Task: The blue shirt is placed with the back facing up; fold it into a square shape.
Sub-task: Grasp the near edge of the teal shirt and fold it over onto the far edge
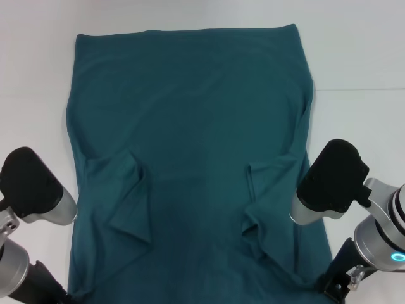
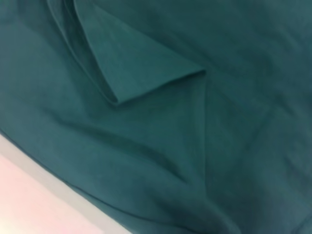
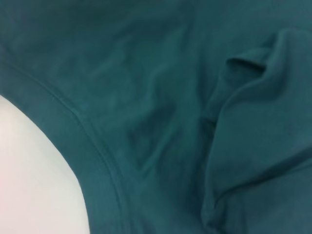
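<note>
- Head view: the blue shirt (image 1: pixel 190 145) lies spread on a white table (image 1: pixel 361 50), plain back up, hem at the far edge and shoulders near the robot. Both short sleeves are already folded inward onto the body: the left sleeve (image 1: pixel 130 202) forms a flap left of centre, the right sleeve (image 1: pixel 269 202) a more crumpled flap right of centre. The left gripper (image 1: pixel 35 187) hangs at the shirt's near left edge, and the right gripper (image 1: pixel 329 183) over the near right edge. Only their black housings show, so I cannot tell whether either is released or clenched, and neither visibly holds cloth.
- Left wrist view: the camera looks down on teal cloth filling almost the whole picture. The folded left sleeve shows as a tapering flap with a straight, sharp-cornered hemmed end, lying flat on the body. A strip of table peeks past the shirt's edge.
- Right wrist view: a stitched curved edge of the shirt (image 3: pixel 92 146) borders bare table, and the rumpled right sleeve bunches beside it.
- Judgement: the sleeve-tucking step looks done; the lengthwise fold seems next. That calls for pinching both near corners evenly and carrying them toward the hem without disturbing the sleeves.
</note>
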